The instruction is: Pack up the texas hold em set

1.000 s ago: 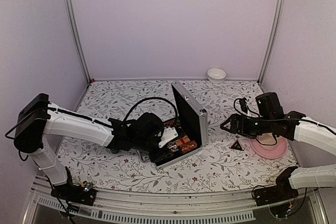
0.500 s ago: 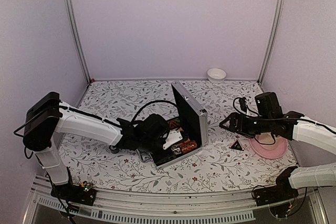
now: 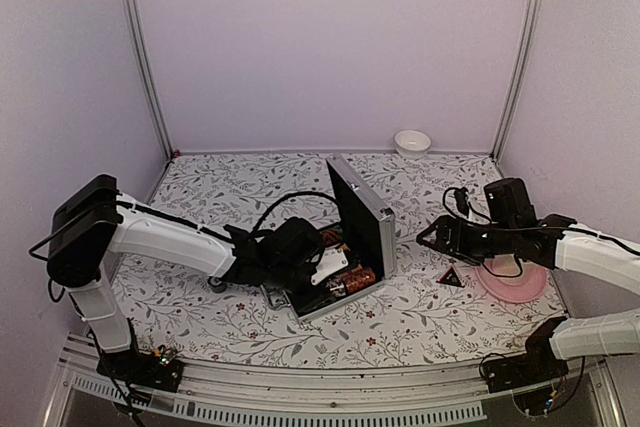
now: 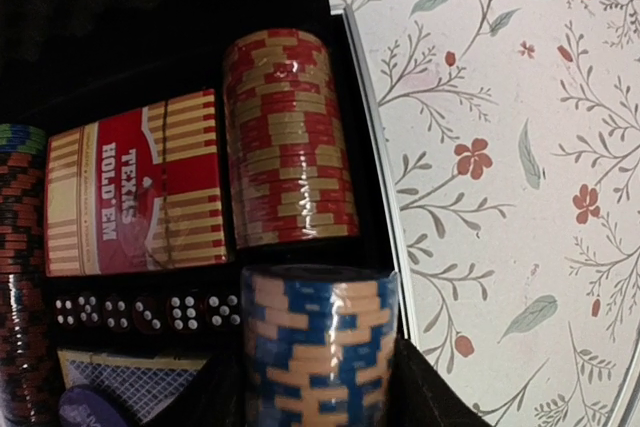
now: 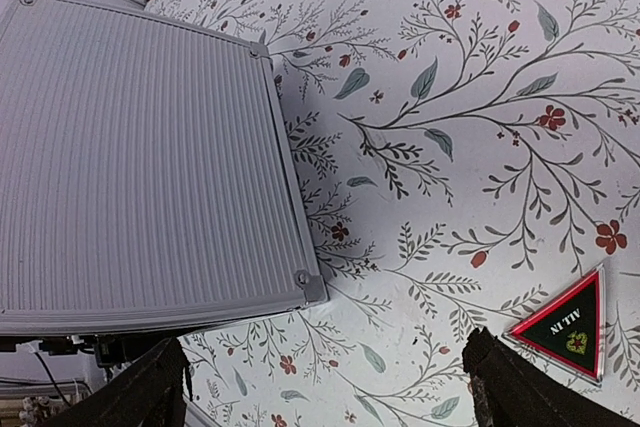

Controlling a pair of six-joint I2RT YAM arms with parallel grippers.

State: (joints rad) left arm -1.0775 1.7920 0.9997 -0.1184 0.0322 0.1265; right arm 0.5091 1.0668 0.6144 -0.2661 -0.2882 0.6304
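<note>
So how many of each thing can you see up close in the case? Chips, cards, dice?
Chip stacks: 3 (red stack, blue stack in the left tool, dark stack)
Card decks: 2 (red deck, blue deck, partly hidden)
Dice rows: 1 (dice row)
Total: 6

- briefcase (image 5: 140,157): ribbed, matt silver metal.
- blue chip stack (image 4: 320,347): glossy clear film wrap.
- red card deck (image 4: 135,187): shiny printed box.
- counter (image 5: 480,97): matt, smooth floral-printed covering.
</note>
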